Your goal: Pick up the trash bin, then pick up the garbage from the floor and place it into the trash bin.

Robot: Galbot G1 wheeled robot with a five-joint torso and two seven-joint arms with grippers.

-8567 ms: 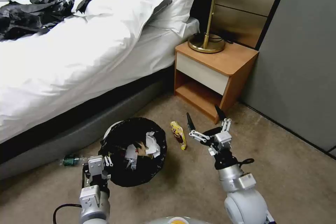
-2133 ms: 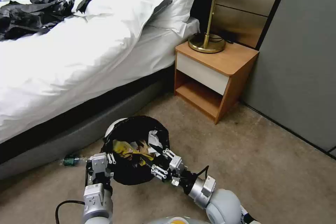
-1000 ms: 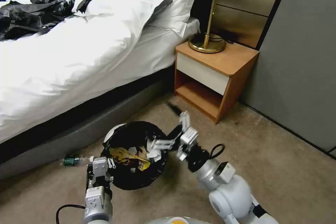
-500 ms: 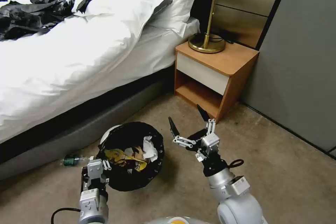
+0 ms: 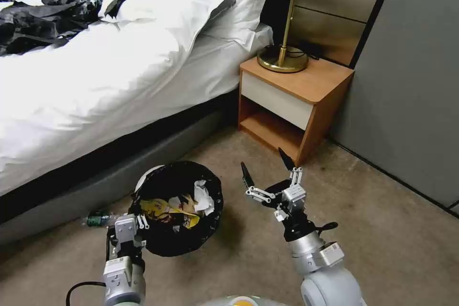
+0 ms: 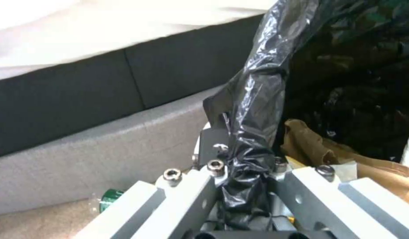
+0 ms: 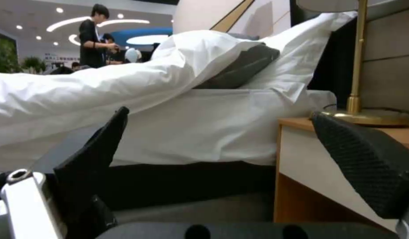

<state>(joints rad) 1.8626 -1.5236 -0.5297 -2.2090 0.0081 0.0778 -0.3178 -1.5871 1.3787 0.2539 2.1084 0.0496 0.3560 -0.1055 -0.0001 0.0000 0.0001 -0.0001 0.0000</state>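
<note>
The left tool (image 5: 128, 229) pinches the black liner on the small round white plastic bin (image 5: 176, 205); the thin film could slip; the right tool (image 5: 267, 172) hangs wide, empty; a small green-labelled bottle (image 5: 98, 220) remains on the floor.

Head view looks forward and down from high up, taking in the bed (image 5: 95, 76), the nightstand (image 5: 291, 100) and the carpet below. Left wrist view sits very close behind the left end effector (image 6: 246, 186), facing the bed's grey base (image 6: 102, 146), black liner of the trash bin (image 6: 257, 109) right at the lens. Right wrist view is low near the floor, looking level between the right end effector's fingers (image 7: 94, 156) toward the bed (image 7: 169, 99) and nightstand (image 7: 310, 159). All three share the bed; head and right wrist share the nightstand.
</note>
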